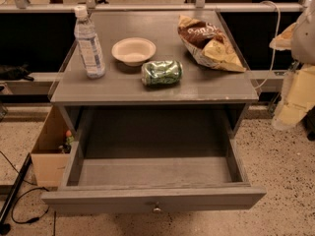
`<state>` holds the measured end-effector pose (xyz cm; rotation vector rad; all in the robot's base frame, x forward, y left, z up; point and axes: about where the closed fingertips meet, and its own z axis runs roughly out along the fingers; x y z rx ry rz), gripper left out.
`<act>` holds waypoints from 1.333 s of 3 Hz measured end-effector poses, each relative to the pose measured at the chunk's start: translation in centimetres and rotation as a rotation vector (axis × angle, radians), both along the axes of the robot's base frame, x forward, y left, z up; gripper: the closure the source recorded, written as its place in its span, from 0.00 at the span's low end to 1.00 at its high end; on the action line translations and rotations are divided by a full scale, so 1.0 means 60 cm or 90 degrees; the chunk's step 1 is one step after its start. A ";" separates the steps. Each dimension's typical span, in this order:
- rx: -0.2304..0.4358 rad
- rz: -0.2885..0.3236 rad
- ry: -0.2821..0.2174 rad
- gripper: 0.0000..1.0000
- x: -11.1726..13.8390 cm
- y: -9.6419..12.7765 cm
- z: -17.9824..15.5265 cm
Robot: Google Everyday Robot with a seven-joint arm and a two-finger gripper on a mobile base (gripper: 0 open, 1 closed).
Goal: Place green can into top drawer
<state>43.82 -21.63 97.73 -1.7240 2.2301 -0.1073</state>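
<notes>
1. No brand name came through for me. The green can (162, 73) showed only mottled green-and-white sides. The water bottle (89, 45) had a pale label I could not read, and the chip bag (209, 43) had light lettering on its brown panel that I could not make out.
2. The gripper (291, 104) hung at the right edge of my view, off the tabletop (197, 87) beside its right front corner, well apart from the can. It touched none of the things on the table, and I could not tell whether it was spread or closed.
3. The can lay on its side near the tabletop's front edge, just in front of the paper bowl (133, 50), between bottle and bag.
4. The top drawer (123, 198) stood pulled out below, its knob (156, 209) centred on the front panel, and the can was not yet in it.
</notes>
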 end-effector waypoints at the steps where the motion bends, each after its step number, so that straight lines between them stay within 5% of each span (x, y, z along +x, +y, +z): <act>1: 0.008 0.003 -0.002 0.00 0.002 0.000 -0.001; 2: 0.028 0.012 -0.005 0.00 0.009 0.001 -0.003; 3: 0.046 0.149 -0.017 0.00 0.119 0.096 -0.027; 4: 0.043 0.239 -0.020 0.00 0.182 0.170 -0.045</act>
